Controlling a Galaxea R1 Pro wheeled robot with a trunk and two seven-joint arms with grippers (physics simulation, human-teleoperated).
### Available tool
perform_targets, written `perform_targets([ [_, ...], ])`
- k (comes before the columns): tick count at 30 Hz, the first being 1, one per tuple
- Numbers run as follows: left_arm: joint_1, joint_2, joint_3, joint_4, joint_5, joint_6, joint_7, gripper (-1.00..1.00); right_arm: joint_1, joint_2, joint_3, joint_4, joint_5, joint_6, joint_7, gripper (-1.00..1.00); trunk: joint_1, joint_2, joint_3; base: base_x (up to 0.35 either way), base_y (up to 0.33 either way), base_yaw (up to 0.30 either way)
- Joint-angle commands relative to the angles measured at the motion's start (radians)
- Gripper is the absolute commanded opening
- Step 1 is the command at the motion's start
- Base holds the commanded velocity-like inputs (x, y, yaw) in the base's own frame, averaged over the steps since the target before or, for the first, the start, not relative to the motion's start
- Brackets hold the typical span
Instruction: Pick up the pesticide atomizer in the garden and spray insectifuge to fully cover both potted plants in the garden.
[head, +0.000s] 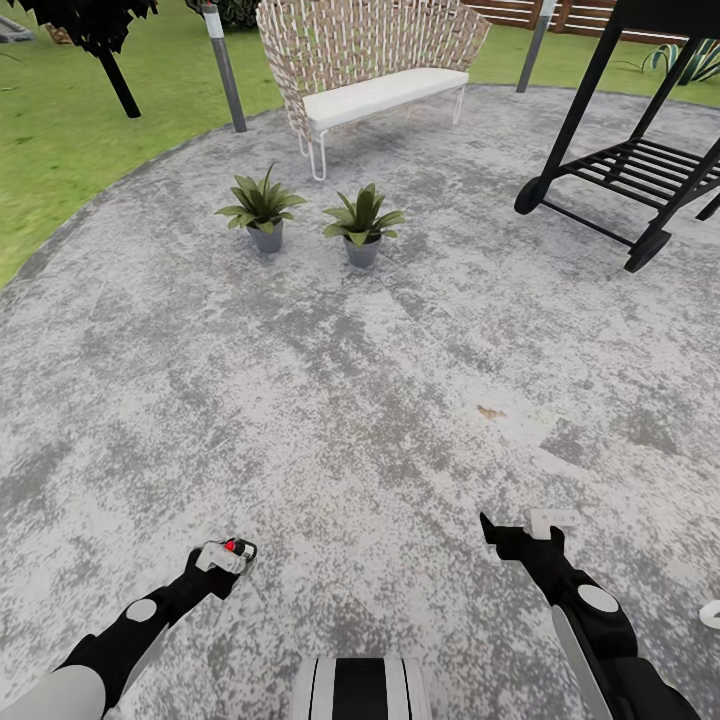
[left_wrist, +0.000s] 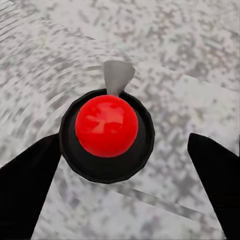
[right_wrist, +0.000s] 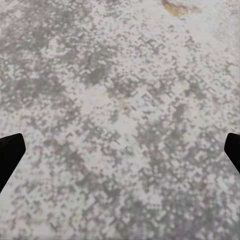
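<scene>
Round mottled grey paving (head: 400, 400) covers most of the ground, green lawn (head: 60, 140) along its far left edge. Wicker seat (head: 370, 60) with white cushion far centre. Black grill (head: 640, 150) on wheels far right. Two grey bollard posts (head: 225, 70) at the paving's rim, dark tree (head: 100, 40) far left, brown slat fence (head: 520, 12) behind. Even daylight.

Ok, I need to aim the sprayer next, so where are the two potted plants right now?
In the head view the potted plants stand side by side on the grey paving, ahead of the robot and slightly left, just in front of the wicker bench.
</scene>
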Motion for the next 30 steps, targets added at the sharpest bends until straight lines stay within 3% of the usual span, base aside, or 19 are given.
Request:
perform_targets([
  [1, 0.0, 0.0, -0.002, 0.0, -0.011, -0.007, 0.004, -1.0, 0.0, 0.0, -0.001, -0.001, -0.01, 0.005, 0.0, 1.0, 0.0, 0.0, -0.001, 0.0, 0.0, 0.0],
  [30, 0.0, 0.001, 0.003, -0.01, -0.003, -0.01, -0.002, -1.0, 0.0, 0.0, -0.001, -0.001, -0.01, 0.005, 0.0, 1.0, 0.0, 0.0, -0.001, 0.0, 0.0, 0.0],
])
